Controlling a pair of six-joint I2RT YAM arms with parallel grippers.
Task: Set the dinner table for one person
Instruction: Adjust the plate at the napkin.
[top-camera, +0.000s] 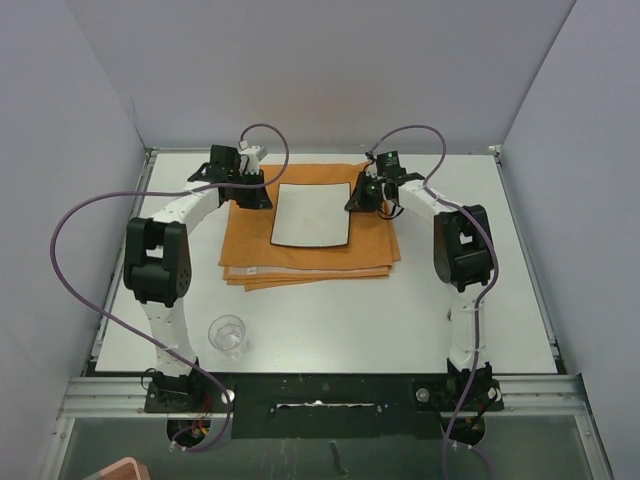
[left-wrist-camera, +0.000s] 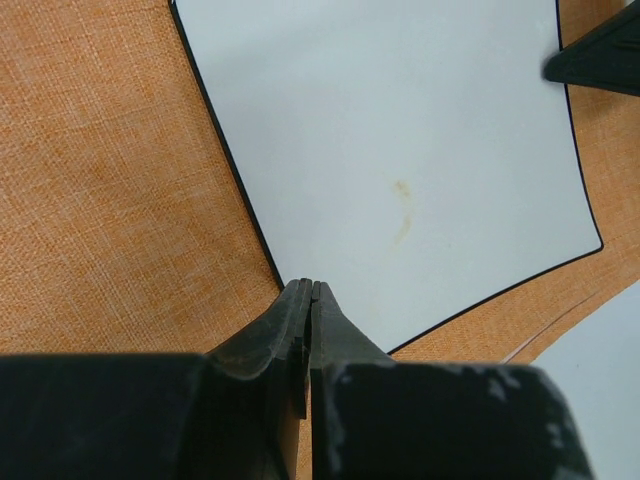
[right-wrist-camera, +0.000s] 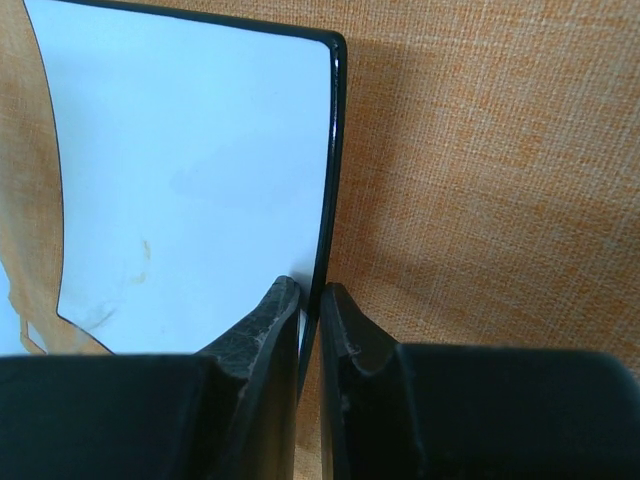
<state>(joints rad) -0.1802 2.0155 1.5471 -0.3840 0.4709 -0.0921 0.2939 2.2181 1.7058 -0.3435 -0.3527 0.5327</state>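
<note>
Nearest, the table spreads under both arms from their bases to the far wall. It is a stiff, flat, matte top, too big and heavy to move, I judge, so there is nowhere on it to take hold. It simply bears what is set down, and things should not slide much on it. A clear glass stands on it near the left arm's base. Further out lies a folded orange cloth with a square white plate on it. Both arms bow outward at the elbow and turn their wrists in toward the plate. The right claw pinches the plate's right rim — hard, thin, probably slippery. The left claw is pressed together, tips at the plate's left edge — nothing visibly between them.
</note>
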